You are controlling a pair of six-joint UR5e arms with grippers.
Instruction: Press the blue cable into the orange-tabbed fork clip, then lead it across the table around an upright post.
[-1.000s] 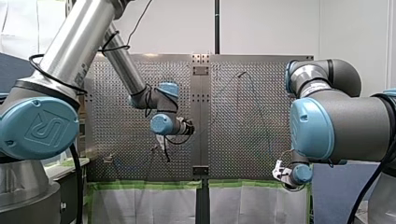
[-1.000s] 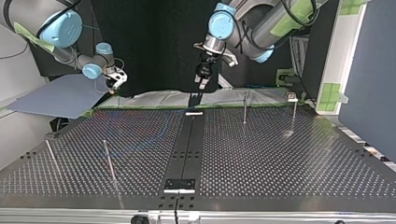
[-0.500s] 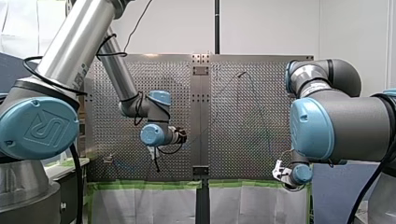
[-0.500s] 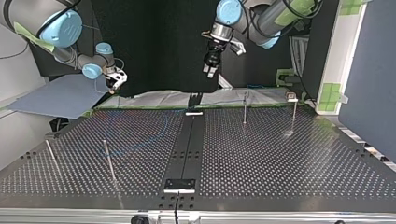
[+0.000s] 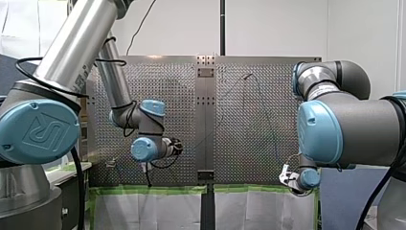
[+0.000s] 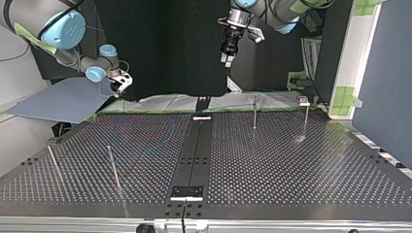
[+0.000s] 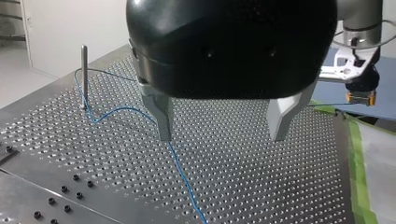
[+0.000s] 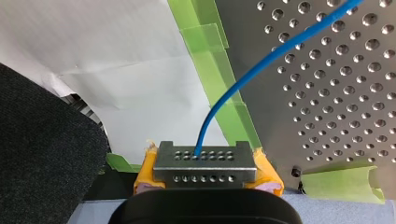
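A thin blue cable (image 7: 179, 164) lies on the perforated table, bends around an upright post (image 7: 84, 74) and runs on under my left gripper (image 7: 222, 138). That gripper hangs well above the plate, open, with nothing between its metal fingers. In the top view my left gripper (image 6: 226, 57) is high over the table's far edge. My right gripper (image 8: 204, 161) has yellow pads and is shut on the blue cable (image 8: 243, 79), just off the taped table edge. It also shows as my right gripper (image 6: 118, 83) at the top view's left. A small clip (image 6: 303, 101) sits at the far right.
Further upright posts (image 6: 254, 112) (image 6: 112, 167) (image 6: 52, 162) stand on the plate (image 6: 291, 165). A dark centre strip (image 6: 194, 150) divides it. Green tape (image 8: 210, 60) and white sheeting line the edge by my right gripper. A blue-grey board (image 6: 63, 102) lies beyond that edge.
My left arm has drawn back and swung toward the top view's right, leftward and lower in the front view, its gripper still open. The right arm has not moved.
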